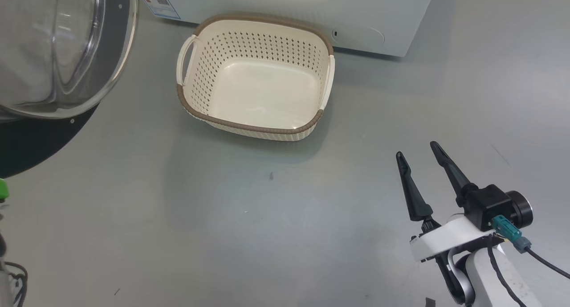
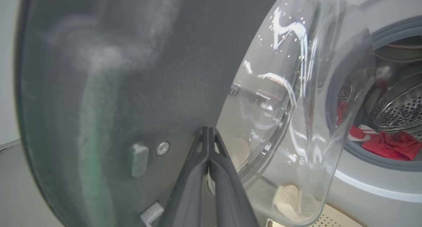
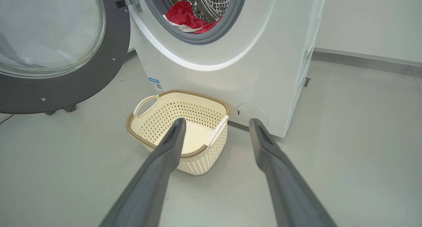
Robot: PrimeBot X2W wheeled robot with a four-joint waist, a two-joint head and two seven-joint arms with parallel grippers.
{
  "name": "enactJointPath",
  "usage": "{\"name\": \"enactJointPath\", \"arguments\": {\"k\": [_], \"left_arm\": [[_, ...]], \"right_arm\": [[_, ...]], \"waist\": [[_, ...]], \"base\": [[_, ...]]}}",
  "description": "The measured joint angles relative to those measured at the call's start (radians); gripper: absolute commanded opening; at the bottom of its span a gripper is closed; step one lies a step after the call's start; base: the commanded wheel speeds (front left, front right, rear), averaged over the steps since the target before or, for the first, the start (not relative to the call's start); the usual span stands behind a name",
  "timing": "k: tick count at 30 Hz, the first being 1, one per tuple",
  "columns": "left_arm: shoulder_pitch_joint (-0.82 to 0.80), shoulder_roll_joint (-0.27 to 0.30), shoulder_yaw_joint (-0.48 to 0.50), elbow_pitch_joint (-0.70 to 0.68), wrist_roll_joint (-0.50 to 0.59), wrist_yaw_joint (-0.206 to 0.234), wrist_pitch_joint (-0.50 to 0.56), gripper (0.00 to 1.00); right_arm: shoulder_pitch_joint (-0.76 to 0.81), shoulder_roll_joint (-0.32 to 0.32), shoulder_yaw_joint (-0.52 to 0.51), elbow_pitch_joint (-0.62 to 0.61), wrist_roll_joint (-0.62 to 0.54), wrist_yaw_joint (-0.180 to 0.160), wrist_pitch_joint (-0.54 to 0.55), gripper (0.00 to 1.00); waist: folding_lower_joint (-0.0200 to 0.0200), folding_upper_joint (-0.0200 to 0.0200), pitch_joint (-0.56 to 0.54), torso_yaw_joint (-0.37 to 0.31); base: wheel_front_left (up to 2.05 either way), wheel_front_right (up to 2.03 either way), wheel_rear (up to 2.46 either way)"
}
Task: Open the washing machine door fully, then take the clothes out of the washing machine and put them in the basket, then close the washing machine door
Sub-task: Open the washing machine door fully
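The washing machine door (image 1: 67, 53) stands swung open at the upper left, its glass bowl bulging from the black rim (image 3: 66, 92). My left gripper (image 2: 207, 129) is shut on nothing, with its tips close against the door's dark inner face (image 2: 115, 88), beside the glass bowl (image 2: 296, 105). Red clothes (image 3: 184, 16) lie at the front of the steel drum (image 2: 402, 108) of the white washing machine (image 3: 263, 55). The cream basket (image 1: 249, 128) sits on the floor against the washer's base, its bottom bare. My right gripper (image 1: 416, 149) hangs open over the floor, to the right of the basket (image 3: 148, 141) and nearer to me.
A blue label (image 1: 159, 3) and a round service cover (image 1: 365, 34) mark the washer's lower front. Grey floor (image 1: 267, 218) spreads between me and the basket. A wall with skirting (image 3: 362, 54) runs to the right of the machine. Cables (image 1: 13, 276) hang at the lower left.
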Motion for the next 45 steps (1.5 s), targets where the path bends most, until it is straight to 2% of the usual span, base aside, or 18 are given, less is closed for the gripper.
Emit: {"name": "enactJointPath", "arguments": {"k": [9, 22, 29, 37, 42, 45], "left_arm": [[-0.053, 0.045, 0.055, 0.057, -0.037, 0.007, -0.013, 0.00], [-0.091, 0.064, 0.077, 0.154, -0.052, -0.015, -0.040, 0.00], [-0.099, 0.064, 0.049, 0.202, -0.039, -0.028, -0.056, 0.00], [-0.098, 0.060, 0.010, 0.232, -0.009, -0.046, -0.068, 0.00], [-0.069, 0.064, -0.065, 0.236, 0.090, -0.053, -0.079, 0.00], [-0.045, 0.061, -0.090, 0.237, 0.105, -0.061, -0.082, 0.00]], "right_arm": [[-0.028, -0.027, -0.011, -0.006, -0.010, 0.000, 0.010, 1.00], [-0.044, -0.039, -0.018, -0.005, -0.019, 0.000, 0.014, 1.00], [-0.051, -0.040, -0.015, 0.021, -0.019, 0.000, 0.014, 1.00], [-0.052, -0.012, -0.004, 0.047, -0.016, 0.001, 0.011, 1.00], [-0.052, 0.001, -0.005, 0.071, 0.008, 0.001, 0.008, 1.00], [-0.052, 0.011, -0.005, 0.082, 0.018, 0.001, 0.008, 1.00]], "waist": [[-0.0001, 0.0000, 0.062, 0.003], [0.0000, 0.0000, 0.084, 0.015], [0.0000, 0.0000, 0.061, 0.019], [0.0000, 0.0000, 0.009, 0.017], [0.0000, 0.0000, -0.045, 0.010], [0.0000, 0.0000, -0.076, 0.004]], "base": [[0.00, 0.00, 0.00], [0.00, 0.00, 0.00], [0.00, 0.00, 0.00], [0.00, 0.00, 0.00], [0.00, 0.00, 0.00], [0.00, 0.00, 0.00]]}}
